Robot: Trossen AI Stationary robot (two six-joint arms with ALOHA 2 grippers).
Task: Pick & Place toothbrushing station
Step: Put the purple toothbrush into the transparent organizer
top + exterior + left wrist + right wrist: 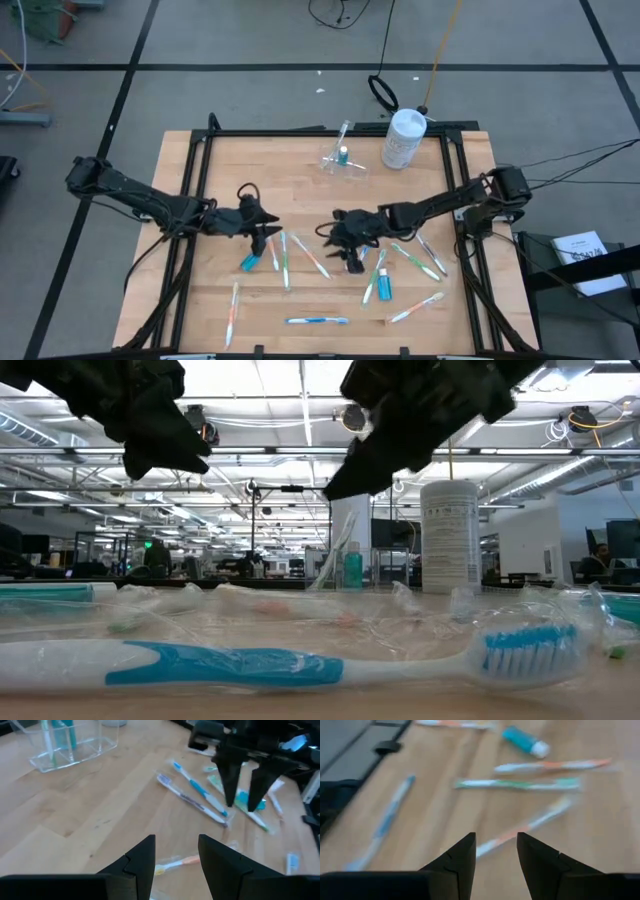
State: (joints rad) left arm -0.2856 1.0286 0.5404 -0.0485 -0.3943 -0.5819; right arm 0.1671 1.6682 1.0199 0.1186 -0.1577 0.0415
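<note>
Most toothbrushes [318,320] and tubes [383,284] are left scattered on the table [300,165]; one tube and one brush are stowed in the holder [343,160]. Left hand [268,237] and right hand [352,256] hover released, empty.

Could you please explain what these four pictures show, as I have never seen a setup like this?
Two dark robot arms work over a wooden table. One picture looks straight down, one looks level across the tabletop, and two come from cameras on the arms' wrists. Toothbrushes, such as the blue-handled toothbrush, and a toothpaste tube lie scattered on the wood. At the far edge stand a clear holder with a brush and tube already in it, and a white bottle. The left gripper and right gripper both hang open above the brushes, and neither holds anything.
</note>
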